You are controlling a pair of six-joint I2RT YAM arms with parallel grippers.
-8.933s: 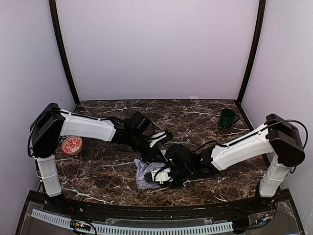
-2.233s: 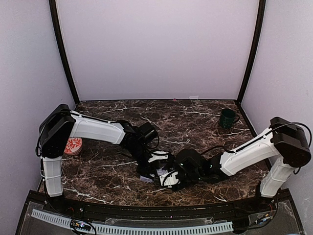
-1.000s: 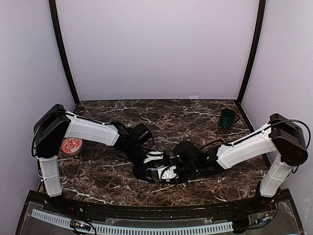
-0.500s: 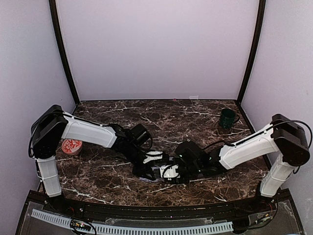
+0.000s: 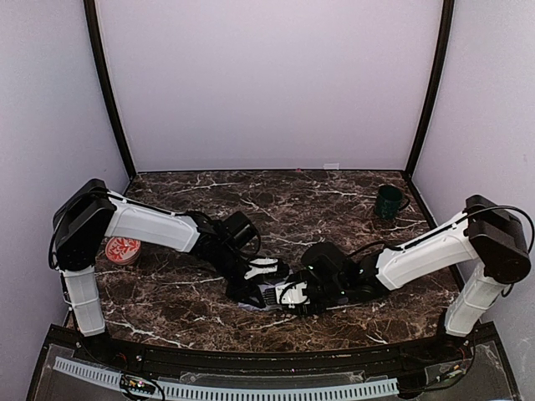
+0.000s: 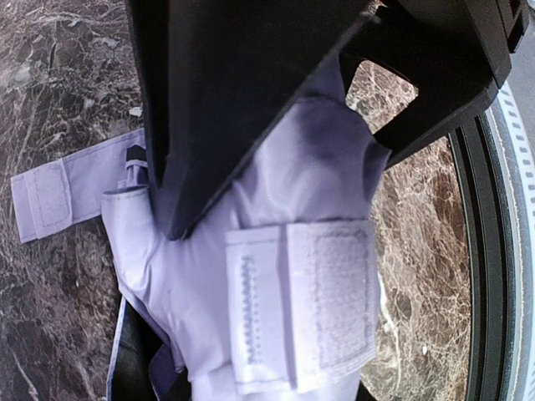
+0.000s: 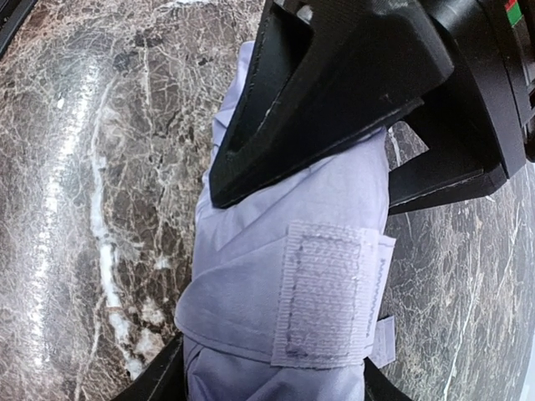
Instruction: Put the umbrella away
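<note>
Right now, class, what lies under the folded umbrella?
The umbrella rests on the dark marble table, visible on both sides. The spot directly beneath the fabric is covered, so nothing else there can be confirmed.

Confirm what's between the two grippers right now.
Only the folded umbrella. The wrist views show its lavender fabric between the fingers of the left gripper and of the right gripper; the top view shows both meeting over it.
</note>
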